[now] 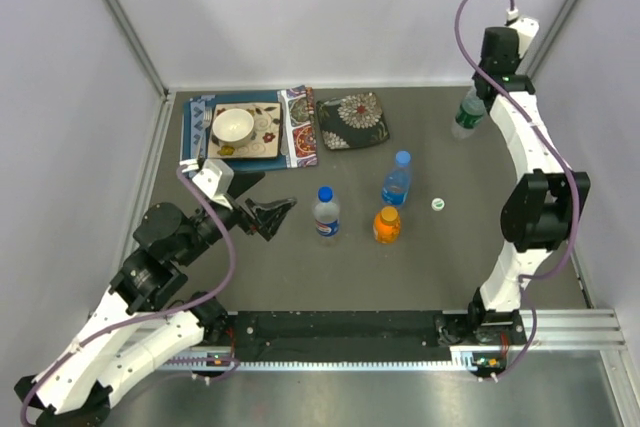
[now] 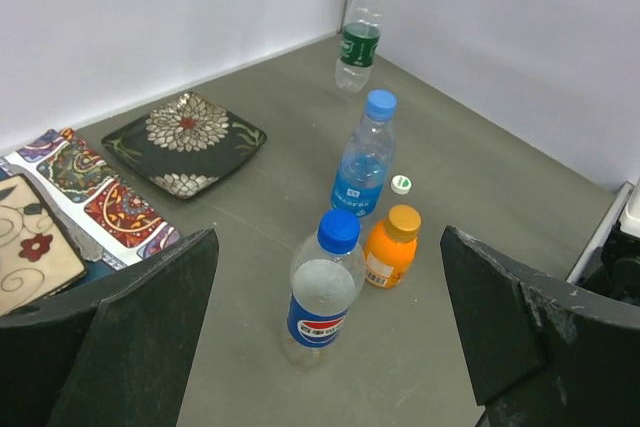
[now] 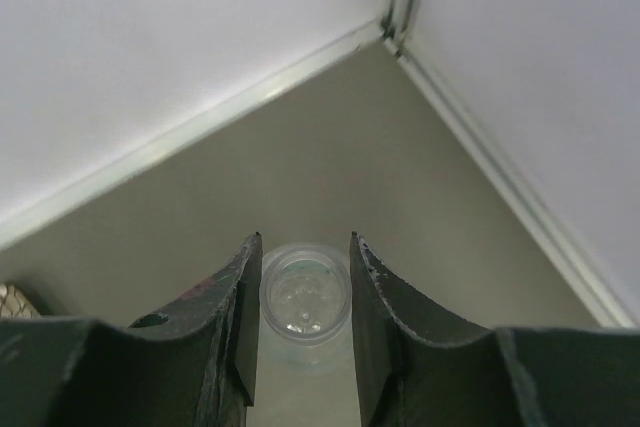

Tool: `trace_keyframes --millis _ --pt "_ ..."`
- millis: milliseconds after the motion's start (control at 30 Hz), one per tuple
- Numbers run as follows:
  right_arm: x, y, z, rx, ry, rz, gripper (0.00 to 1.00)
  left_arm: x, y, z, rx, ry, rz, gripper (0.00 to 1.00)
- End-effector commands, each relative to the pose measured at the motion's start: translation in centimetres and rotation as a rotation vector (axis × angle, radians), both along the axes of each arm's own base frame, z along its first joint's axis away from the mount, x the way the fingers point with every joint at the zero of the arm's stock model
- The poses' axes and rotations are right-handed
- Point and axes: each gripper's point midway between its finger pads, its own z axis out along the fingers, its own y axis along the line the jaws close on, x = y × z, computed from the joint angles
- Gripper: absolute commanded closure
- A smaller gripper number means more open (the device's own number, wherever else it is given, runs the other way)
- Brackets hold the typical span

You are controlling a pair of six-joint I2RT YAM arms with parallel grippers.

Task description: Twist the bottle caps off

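The clear bottle with a green label (image 1: 467,115) is uncapped and hangs tilted from my right gripper (image 1: 487,85) at the far right corner. In the right wrist view its open mouth (image 3: 305,292) sits between the closed-in fingers (image 3: 238,322); it also shows in the left wrist view (image 2: 358,42). A small white-green cap (image 1: 437,204) lies loose on the table. The blue-red label bottle (image 1: 326,213), the blue-tinted bottle (image 1: 397,182) and the short orange bottle (image 1: 387,225) stand capped mid-table. My left gripper (image 1: 262,209) is open and empty, just left of the blue-red bottle (image 2: 322,297).
A black floral plate (image 1: 353,120) and a patterned mat (image 1: 298,127) with a tan plate and white bowl (image 1: 232,125) lie at the back left. Enclosure walls meet close behind the right gripper.
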Motion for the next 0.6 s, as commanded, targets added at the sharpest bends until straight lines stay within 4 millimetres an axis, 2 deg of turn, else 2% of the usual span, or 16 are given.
trace_keyframes --millis 0,133,467,500,567 --pt "0.6 2.2 -2.5 0.082 0.041 0.061 1.0 0.0 -1.1 0.8 -0.033 -0.015 -0.04 0.02" --pt "0.6 2.6 -4.3 0.083 0.077 0.07 1.0 0.3 -1.5 0.4 -0.03 -0.006 -0.046 0.02" --pt "0.6 3.4 -6.3 0.094 0.093 0.106 0.99 0.6 -2.5 -0.5 -0.034 0.037 -0.077 0.01" --pt "0.4 3.4 -7.0 0.094 0.107 0.111 0.91 0.6 -2.5 -0.5 -0.034 0.037 -0.076 0.02" --pt "0.3 3.8 -6.5 0.099 0.086 0.126 0.85 0.6 -2.5 -0.5 -0.034 0.037 -0.076 0.02"
